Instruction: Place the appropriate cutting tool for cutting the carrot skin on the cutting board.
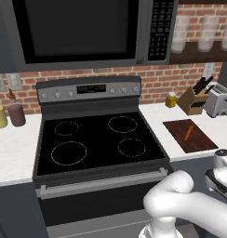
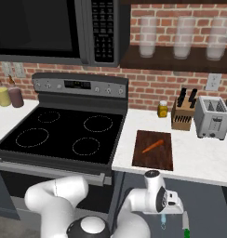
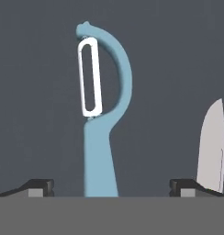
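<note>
White marble-look counter beside a black glass stovetop (image 1: 94,139), under a brick wall.
Your gripper (image 3: 111,186) stood wide apart over a flat dark surface, holding nothing; the slim light-blue peeler (image 3: 102,137), with its silvery slotted blade, lay between the fingertips beside a pale knife blade (image 3: 212,147). You had the tapered orange carrot (image 2: 153,146) on the reddish-brown wooden cutting board (image 2: 152,160).

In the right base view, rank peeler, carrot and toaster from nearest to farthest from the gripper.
1. Peeler, light blue, just below the open gripper, low in front of the counter.
2. Carrot, on the cutting board.
3. Toaster, back right by the wall.
</note>
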